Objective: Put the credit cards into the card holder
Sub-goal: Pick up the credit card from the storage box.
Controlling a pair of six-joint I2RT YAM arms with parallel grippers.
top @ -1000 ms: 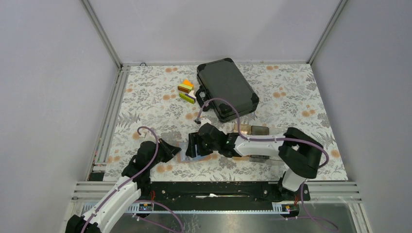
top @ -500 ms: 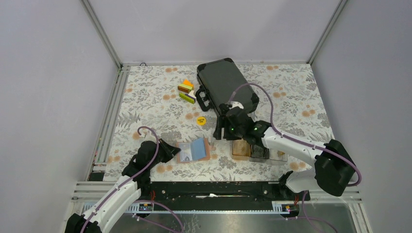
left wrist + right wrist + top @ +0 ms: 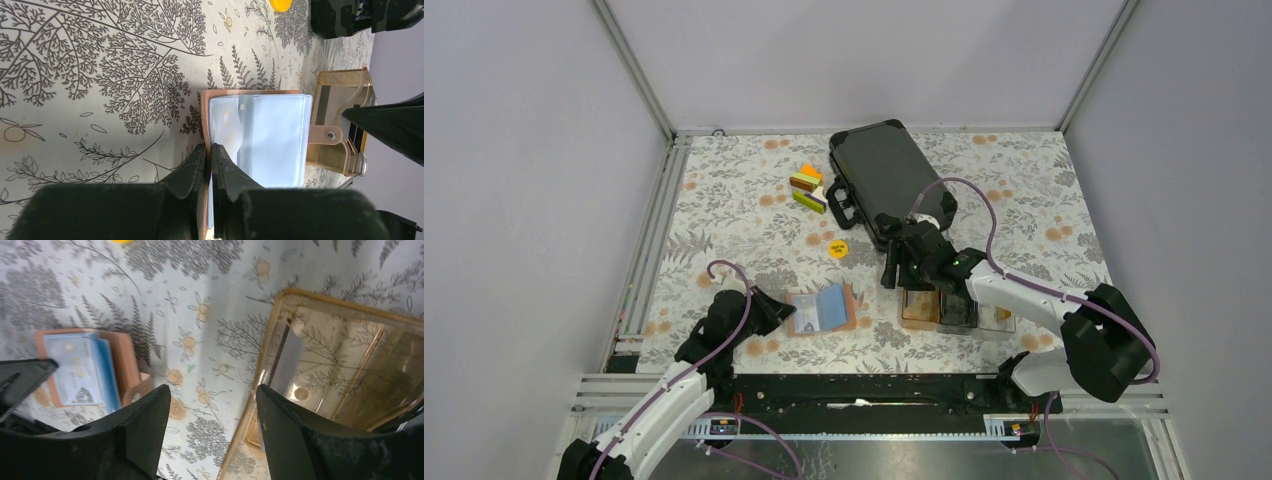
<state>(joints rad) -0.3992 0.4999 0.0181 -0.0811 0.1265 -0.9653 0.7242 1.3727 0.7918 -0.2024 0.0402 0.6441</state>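
Near the clear tray (image 3: 921, 312), the card holder (image 3: 822, 309) lay open like a book, salmon-pink outside with blue-grey pockets. The left gripper (image 3: 210, 155) was pinched tight on the edge farthest from the tray. The right gripper (image 3: 211, 395) hung spread wide and empty just beside the tray, where a grey card (image 3: 287, 362) stood half lost in glare, and print on a pale card (image 3: 75, 372) in the holder's pocket was too small to read.

Card holder (image 3: 822, 309) left of tray (image 3: 921, 321)

matt card holder (image 3: 270, 145), glossy clear plastic tray (image 3: 270, 340)
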